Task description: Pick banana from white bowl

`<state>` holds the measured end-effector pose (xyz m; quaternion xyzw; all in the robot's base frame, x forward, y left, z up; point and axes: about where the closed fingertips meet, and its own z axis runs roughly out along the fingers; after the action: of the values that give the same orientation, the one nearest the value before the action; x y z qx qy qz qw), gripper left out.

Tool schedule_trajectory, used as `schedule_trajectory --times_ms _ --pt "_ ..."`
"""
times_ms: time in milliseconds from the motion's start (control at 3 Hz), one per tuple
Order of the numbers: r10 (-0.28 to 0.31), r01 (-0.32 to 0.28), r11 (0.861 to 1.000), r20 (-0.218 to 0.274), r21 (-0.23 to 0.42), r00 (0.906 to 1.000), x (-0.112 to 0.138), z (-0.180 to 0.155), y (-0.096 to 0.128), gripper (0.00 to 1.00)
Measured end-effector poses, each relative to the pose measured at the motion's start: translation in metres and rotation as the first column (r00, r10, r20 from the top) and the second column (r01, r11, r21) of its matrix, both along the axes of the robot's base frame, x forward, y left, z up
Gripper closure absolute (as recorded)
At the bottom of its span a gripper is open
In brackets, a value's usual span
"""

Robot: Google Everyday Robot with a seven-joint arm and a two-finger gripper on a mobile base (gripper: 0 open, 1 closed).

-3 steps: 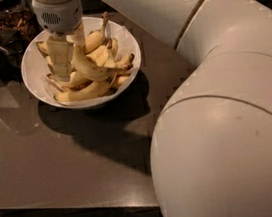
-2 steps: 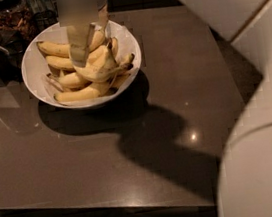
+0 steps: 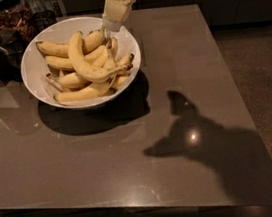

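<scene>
The white bowl [image 3: 33,59] stands on the back left of the dark table and holds a pile of several yellow bananas. My gripper [image 3: 109,27] comes down at a slant from the top edge of the view. Its tip is over the back right part of the bowl, just inside the rim. The banana [image 3: 92,39] nearest the tip lies along the far side of the pile, its right end right under the gripper. A large curved banana [image 3: 83,63] lies on top of the pile. No banana is lifted clear of the pile.
The grey-brown table [image 3: 132,151] carries the arm's shadow at the right. Dark containers with brownish contents [image 3: 10,19] stand behind and left of the bowl. The table's right edge borders the floor [image 3: 266,62].
The gripper has moved from over the middle of the bowl up and right to its back right rim. The bulky arm has left the right side of the view.
</scene>
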<state>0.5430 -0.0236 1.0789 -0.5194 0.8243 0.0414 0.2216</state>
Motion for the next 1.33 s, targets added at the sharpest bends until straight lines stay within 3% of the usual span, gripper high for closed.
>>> schedule_trajectory --times_ms 333,1000,1333 --pt "0.001 -0.001 1.0 0.031 0.002 0.9995 0.008 -0.004 0.012 0.0" --pt "-0.082 0.082 0.993 -0.001 -0.081 0.9966 0.018 -0.046 0.042 0.02" --pt "-0.112 0.111 0.988 -0.001 -0.111 0.9937 0.021 -0.057 0.05 0.16"
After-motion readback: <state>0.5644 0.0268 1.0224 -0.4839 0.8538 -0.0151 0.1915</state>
